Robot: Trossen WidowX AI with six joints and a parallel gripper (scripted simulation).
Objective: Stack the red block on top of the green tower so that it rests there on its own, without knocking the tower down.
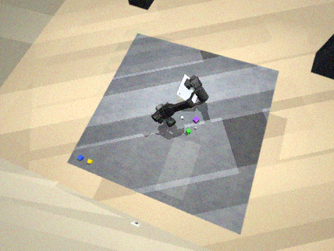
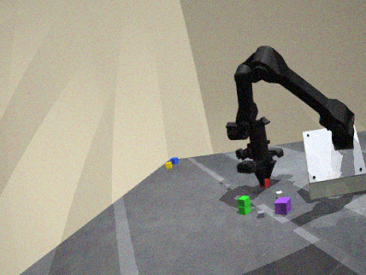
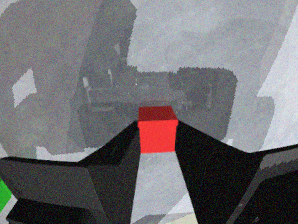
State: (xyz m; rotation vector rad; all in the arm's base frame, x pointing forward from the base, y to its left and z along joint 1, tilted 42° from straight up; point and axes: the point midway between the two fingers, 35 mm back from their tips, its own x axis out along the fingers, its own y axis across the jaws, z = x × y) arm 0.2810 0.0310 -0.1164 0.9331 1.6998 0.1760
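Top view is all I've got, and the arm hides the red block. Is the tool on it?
Observer: Yes. The wrist view shows the red block pinched between the tool's two fingers.
Operator: Lifted?
Observer: Can't tell for sure. In the exterior view the block sits at the fingertips, low, at or just above the mat.
Operator: Tower intact?
Observer: Yes. The exterior view shows the green tower as two green cubes stacked upright, apart from the tool.
Operator: Anything near it?
Observer: A purple block stands on the mat beside the tower, not touching it.
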